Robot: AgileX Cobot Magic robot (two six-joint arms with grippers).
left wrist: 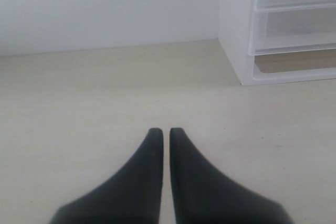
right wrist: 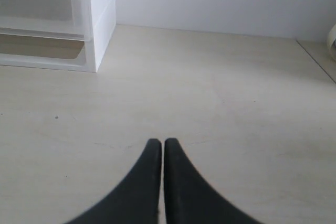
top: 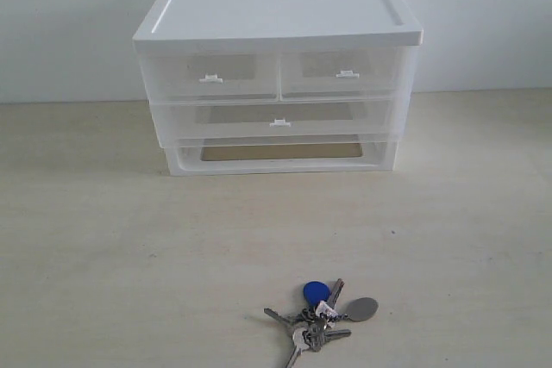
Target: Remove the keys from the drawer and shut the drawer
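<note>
As they lie, keys (top: 316, 318) (blue-fobbed) splay.

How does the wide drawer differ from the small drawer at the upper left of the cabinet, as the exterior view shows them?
The wide drawer spans the whole front of the cabinet; the upper left drawer spans about half. The wide drawer has its row alone; the upper left drawer has the upper right drawer beside it. Both are translucent plastic and look shut.
</note>
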